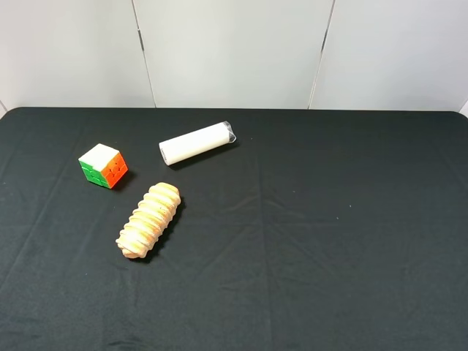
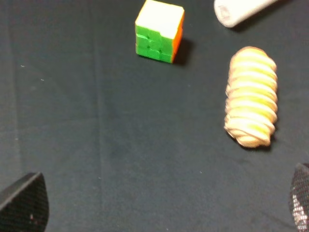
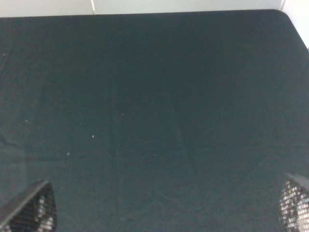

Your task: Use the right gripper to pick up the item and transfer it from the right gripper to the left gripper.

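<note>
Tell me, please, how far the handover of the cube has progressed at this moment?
Nothing looks done yet. The cube sits on the black table, beside the bread roll and the white cylinder. In hand: nothing; the right gripper and the left gripper are open and empty. Left: the pick-up and the transfer.

A matt black cloth [image 1: 329,241], faintly creased, covers the table. The cube [image 1: 103,165] looks like smooth, glossy plastic. The white cylinder [image 1: 197,142] seems wrapped in clear shiny film. The ridged roll [image 1: 149,220] has a glazed, tan crust.
</note>
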You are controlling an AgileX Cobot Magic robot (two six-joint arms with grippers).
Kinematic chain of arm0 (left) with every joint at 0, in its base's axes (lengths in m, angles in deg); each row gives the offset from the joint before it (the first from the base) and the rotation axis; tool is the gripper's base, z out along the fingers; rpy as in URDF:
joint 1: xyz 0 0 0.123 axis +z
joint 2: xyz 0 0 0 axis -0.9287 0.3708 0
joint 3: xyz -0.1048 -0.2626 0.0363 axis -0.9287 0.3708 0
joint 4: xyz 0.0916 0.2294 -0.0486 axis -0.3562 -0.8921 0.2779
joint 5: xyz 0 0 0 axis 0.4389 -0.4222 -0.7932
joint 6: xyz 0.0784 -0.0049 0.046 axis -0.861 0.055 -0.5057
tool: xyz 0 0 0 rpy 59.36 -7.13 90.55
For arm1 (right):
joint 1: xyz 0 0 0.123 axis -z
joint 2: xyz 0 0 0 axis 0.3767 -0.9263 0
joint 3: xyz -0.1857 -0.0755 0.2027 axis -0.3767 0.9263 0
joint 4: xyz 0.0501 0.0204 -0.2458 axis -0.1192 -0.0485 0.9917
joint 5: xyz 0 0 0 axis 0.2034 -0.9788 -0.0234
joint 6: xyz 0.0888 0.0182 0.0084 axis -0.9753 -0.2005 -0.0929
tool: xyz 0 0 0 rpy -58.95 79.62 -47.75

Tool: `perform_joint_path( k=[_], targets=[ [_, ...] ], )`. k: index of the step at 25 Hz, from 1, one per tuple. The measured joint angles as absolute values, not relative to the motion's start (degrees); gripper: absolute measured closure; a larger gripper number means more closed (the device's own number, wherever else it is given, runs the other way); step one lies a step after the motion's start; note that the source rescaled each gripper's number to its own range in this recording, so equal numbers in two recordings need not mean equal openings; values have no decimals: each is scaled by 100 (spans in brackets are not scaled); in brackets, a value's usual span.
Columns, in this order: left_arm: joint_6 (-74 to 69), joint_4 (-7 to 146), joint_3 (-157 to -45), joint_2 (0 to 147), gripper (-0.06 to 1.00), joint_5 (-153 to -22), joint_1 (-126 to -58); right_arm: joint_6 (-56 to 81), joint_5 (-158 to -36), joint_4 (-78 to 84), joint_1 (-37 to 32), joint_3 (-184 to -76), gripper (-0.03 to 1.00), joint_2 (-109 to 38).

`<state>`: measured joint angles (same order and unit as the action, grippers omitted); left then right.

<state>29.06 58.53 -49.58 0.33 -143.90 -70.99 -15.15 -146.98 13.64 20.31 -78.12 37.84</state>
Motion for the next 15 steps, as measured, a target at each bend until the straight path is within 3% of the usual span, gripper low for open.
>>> perform_joint_path(
  k=[6,15],
  targets=[
    [2906,5848,-4958,27,-5,-14382,-6895,-1515,-14698,1362,2475,-7812,-3,3784],
    [2906,5848,-4958,27,-5,-14382,-6895,-1515,-14698,1357,2491,-7812,-3,3784]
  ],
)
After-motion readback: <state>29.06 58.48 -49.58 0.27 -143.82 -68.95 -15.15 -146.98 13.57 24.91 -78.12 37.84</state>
